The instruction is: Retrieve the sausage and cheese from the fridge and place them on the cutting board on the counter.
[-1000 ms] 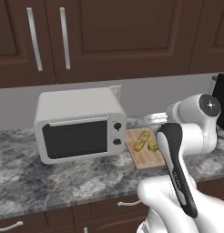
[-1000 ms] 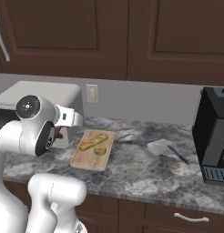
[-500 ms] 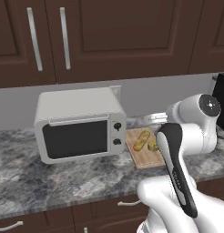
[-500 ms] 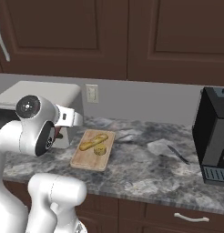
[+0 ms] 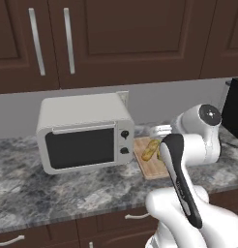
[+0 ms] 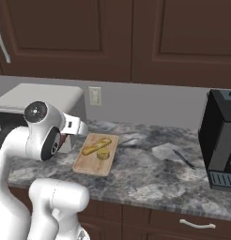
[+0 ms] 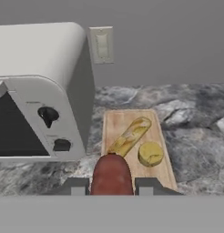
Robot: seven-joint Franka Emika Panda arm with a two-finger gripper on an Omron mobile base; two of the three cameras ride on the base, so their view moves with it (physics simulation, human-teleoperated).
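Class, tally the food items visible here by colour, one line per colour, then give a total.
Red-brown: 1, the sausage held in the tool.
Yellow: 2, the long loaf and the round cheese, both on the cutting board.
Total: 3

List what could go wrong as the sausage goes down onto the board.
1. The light tan wooden cutting board already holds a long golden loaf and a round yellow piece; the red-brown sausage in the hand could knock them.
2. Little bare board remains, so it may roll onto the grey stone counter.
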